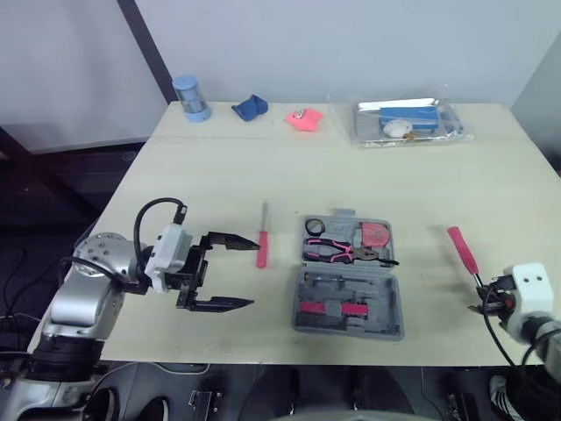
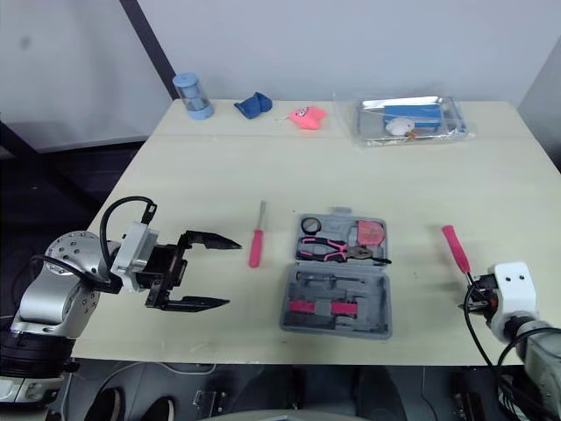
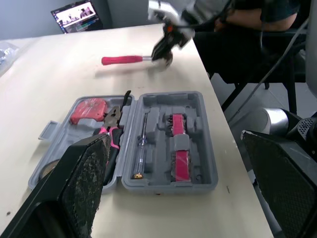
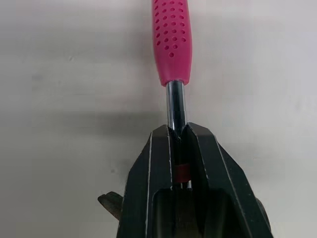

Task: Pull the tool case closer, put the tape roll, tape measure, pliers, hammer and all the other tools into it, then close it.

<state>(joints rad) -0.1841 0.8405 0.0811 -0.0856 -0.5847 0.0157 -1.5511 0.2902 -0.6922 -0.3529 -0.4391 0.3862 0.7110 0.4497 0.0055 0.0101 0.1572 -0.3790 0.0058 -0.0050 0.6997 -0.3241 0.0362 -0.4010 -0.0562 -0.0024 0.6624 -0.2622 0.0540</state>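
At the front left of the table (image 1: 219, 175), the left gripper (image 1: 250, 274) has its two black fingers spread wide apart, holding nothing and pointing toward the middle. Just beyond its fingertips lies a red screwdriver (image 1: 261, 246), apart from the case. The grey tool case (image 1: 351, 331) lies open at the middle front. Its far half holds the black tape roll (image 1: 315, 227), the pink-handled pliers (image 1: 337, 252) and the red tape measure (image 1: 375, 235). Its near half holds a small screwdriver and pink bit holders. To the right, well apart from the case, the pink-handled hammer (image 1: 462, 250) is held above the table. The right gripper (image 4: 177, 133) is clamped on its bare metal shaft, just below the grip. Along the back edge stand a blue jar (image 1: 191, 96), a blue cloth (image 1: 250, 107), a pink toy (image 1: 304, 118) and a clear tray (image 1: 408, 121).
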